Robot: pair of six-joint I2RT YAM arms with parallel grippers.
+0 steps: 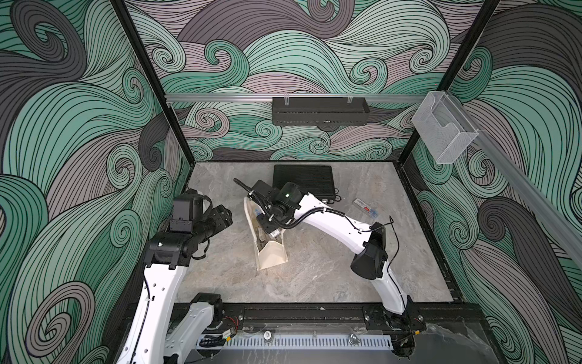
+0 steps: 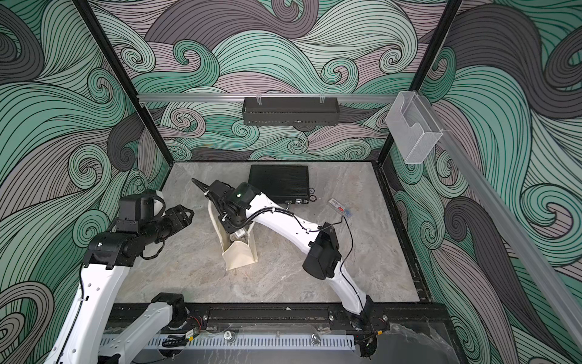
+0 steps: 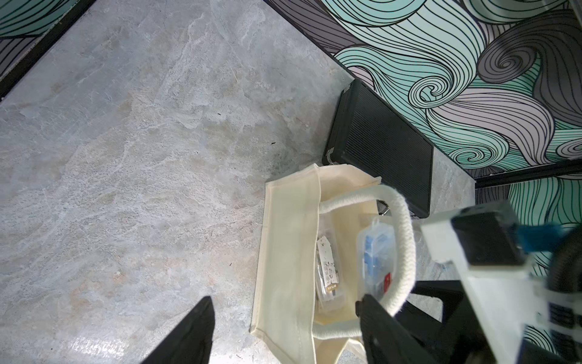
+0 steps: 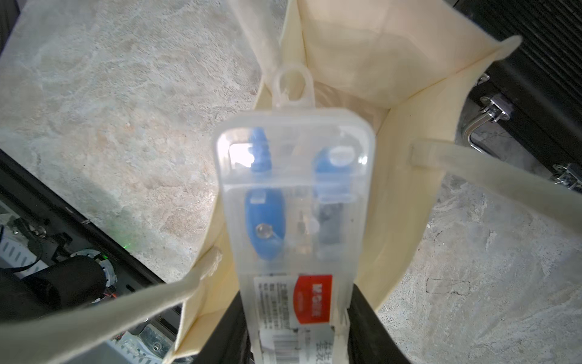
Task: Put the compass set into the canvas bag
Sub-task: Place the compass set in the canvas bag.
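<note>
the mouth of the boxy cream canvas bag is filled by the right end effector gripping the clear plastic compass set case; thick rope handles arch each side. a black ribbed briefcase blocks one to two o'clock. the grey marble counter lies bare from six to eight o'clock.

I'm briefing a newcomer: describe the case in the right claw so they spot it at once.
Find the cream bag mid-table. At its open mouth the right claw grips a clear case with blue tools and a red label. A similar case lies loose beside the black briefcase; this one is held.
</note>
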